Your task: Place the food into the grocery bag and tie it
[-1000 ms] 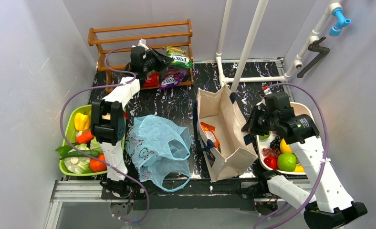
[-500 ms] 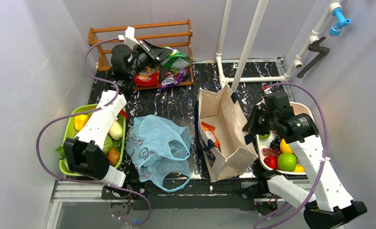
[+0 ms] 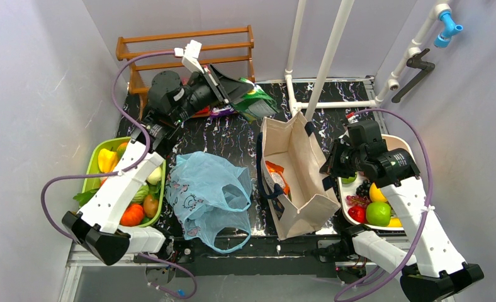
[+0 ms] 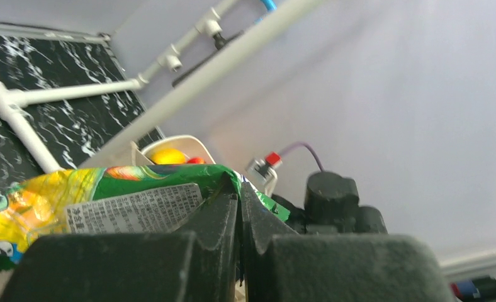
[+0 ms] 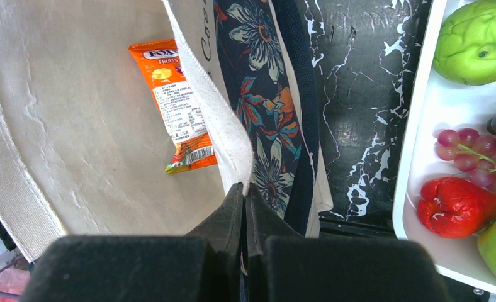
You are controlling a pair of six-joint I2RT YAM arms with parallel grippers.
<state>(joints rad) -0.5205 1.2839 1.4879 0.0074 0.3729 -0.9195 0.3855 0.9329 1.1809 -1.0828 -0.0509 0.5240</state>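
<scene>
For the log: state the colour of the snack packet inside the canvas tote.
The snack packet is orange with a white label; clearest from the right wrist.

Left arm at frame left, white perforated links, black joints, looping purple cable, right arm at frame right in the same colours, second purple cable, matte black right gripper.

There are two bags: one thin light-blue plastic bag and one stiff beige cloth bag. I can count two crinkly snack packets for sure: one green packet and one orange packet. There is one brown wooden rack, one green plastic basket and one white fruit tray.
</scene>
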